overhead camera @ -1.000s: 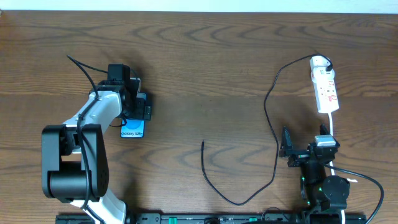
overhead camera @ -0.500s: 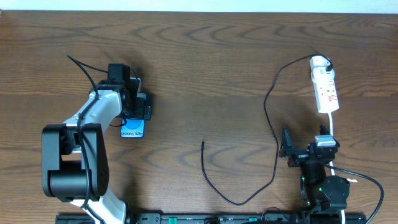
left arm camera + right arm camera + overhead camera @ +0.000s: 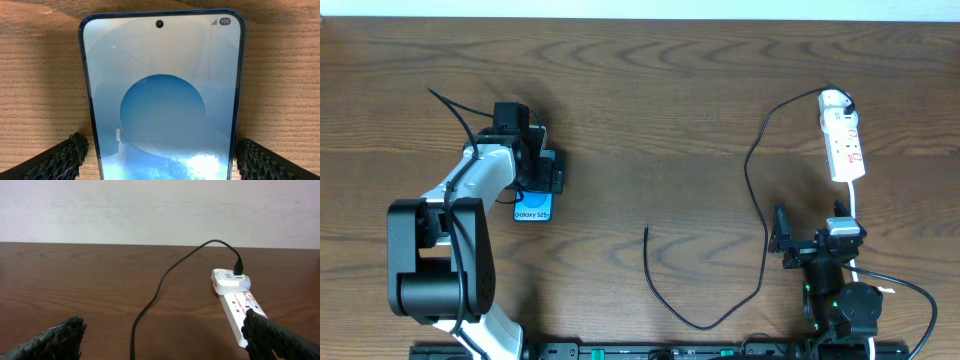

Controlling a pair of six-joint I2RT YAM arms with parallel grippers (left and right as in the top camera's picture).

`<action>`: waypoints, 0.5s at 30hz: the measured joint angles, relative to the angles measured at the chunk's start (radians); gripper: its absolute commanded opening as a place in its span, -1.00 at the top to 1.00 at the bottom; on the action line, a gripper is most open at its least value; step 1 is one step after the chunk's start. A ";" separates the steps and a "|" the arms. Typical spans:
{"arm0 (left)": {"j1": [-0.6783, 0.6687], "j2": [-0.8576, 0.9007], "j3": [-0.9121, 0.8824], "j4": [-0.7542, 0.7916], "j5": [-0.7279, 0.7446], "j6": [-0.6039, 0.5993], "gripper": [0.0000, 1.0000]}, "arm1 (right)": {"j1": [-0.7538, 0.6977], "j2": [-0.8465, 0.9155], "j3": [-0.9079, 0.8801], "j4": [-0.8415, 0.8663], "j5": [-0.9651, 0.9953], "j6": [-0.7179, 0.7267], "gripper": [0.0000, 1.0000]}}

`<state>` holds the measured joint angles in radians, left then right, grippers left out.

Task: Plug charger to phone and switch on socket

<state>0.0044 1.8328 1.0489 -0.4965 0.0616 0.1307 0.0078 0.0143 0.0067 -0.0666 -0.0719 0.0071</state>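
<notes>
The phone (image 3: 533,211) lies flat on the wooden table at the left, its "Galaxy S25" strip showing below my left gripper (image 3: 536,172). In the left wrist view the blue-screened phone (image 3: 162,95) fills the middle half of the frame and my left gripper (image 3: 161,157) is open, one finger on each side of it, with broad areas of wood showing at the left and right. The black charger cable (image 3: 757,200) runs from the white socket strip (image 3: 843,145) down to its free tip (image 3: 646,231) at mid-table. My right gripper (image 3: 810,238) is open and empty below the socket.
In the right wrist view the right gripper (image 3: 162,337) faces the socket strip (image 3: 240,305) and the cable (image 3: 165,275), with a pale wall behind. The socket's white cord (image 3: 855,205) runs down past the right arm. The table's far edge is at the top.
</notes>
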 measured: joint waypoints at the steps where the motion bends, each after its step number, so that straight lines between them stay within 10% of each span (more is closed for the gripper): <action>1: 0.000 0.000 0.001 -0.001 0.000 0.000 -0.93 | 0.000 0.000 0.000 0.000 0.000 0.000 -0.98; 15: -0.001 0.015 0.041 -0.098 -0.039 -0.018 -0.80 | 0.000 0.000 0.000 0.000 0.000 0.000 -0.99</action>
<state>0.0036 1.8481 1.0897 -0.5949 0.0231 0.1127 0.0078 0.0147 0.0067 -0.0669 -0.0719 0.0074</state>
